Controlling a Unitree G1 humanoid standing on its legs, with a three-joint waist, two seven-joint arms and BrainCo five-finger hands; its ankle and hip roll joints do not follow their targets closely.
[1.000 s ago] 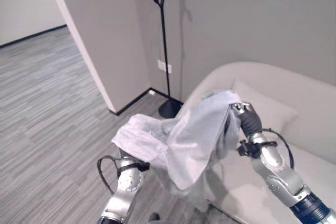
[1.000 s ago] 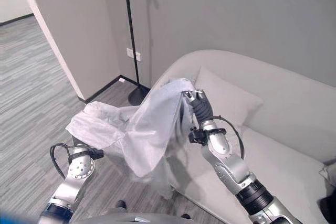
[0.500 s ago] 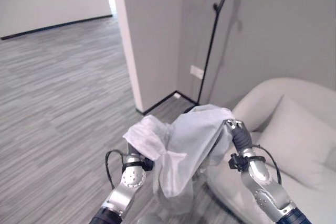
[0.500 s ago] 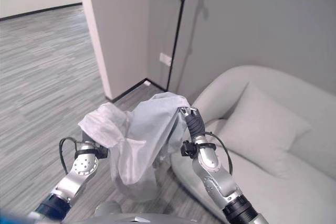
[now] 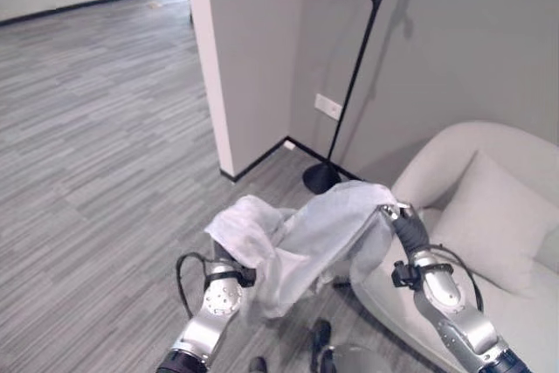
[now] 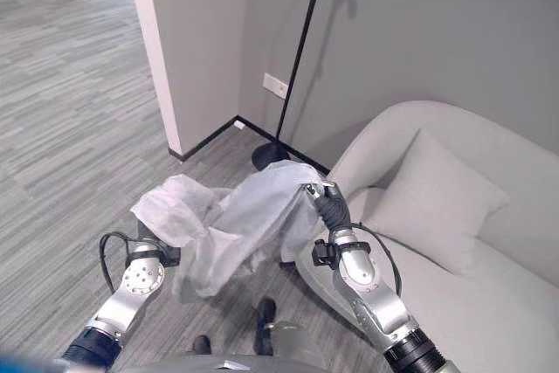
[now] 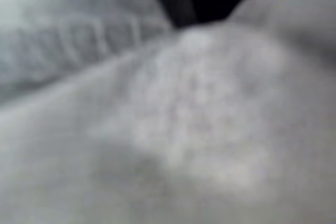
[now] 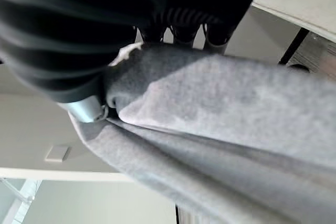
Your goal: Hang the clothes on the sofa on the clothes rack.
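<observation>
Grey garment is off the sofa, slung in the air between my two arms, sagging in the middle with loose folds hanging down. Coat rack stands by the wall just beyond the sofa's end, near but not within reach.

Right robot hand: wrist view shows the fingers curled over a bunched edge of the cloth, so it's gripping. Left robot hand: buried under the fabric near the pale bunched end, can't tell its fingers; its wrist view shows cloth right up against the camera.

Handling, my read: light, soft, limp, no shape of its own. Not fragile, but likely to slide off straight fingers. Best hold is a bunched seam or collar edge, as the right has. To hook it, I'd want the collar or a thick fold presented over a rack prong, not a loose flap.
</observation>
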